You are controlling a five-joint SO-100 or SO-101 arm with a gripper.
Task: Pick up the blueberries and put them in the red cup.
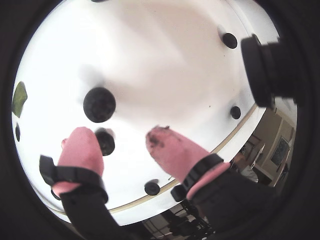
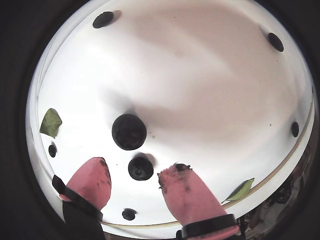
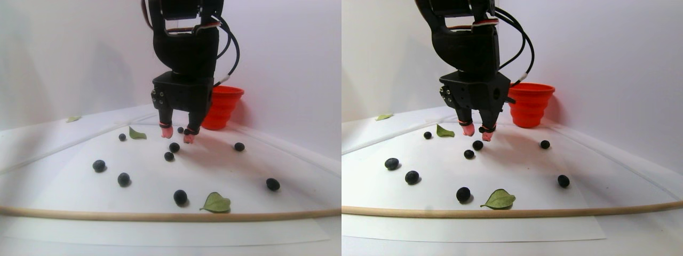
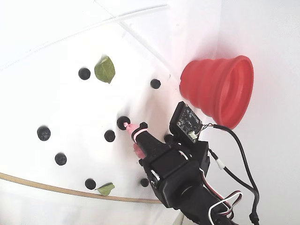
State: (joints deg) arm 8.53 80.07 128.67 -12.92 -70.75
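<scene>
Hand lowered over a berry, not yet gripping.

The hand (image 2: pixel 134 176) hangs just above the white surface (image 2: pixel 210 75), its pink fingertips (image 2: pixel 182 187) spread apart with nothing held. In a wrist view a small berry (image 2: pixel 140 168) sits between the tips, nearer the left one, with a larger berry (image 2: pixel 129 131) just beyond it. Other blueberries (image 3: pixel 124 179) lie scattered across the surface among a few leaves (image 3: pixel 215 202). The cup (image 3: pixel 222 108) stands upright behind the arm, near the back wall, well apart from the targeted berry. This looks like the reach step of a pick. The next move likely calls for a slight drop, then a gentle close centred on the small berry, so it neither rolls off nor gets squashed.
</scene>
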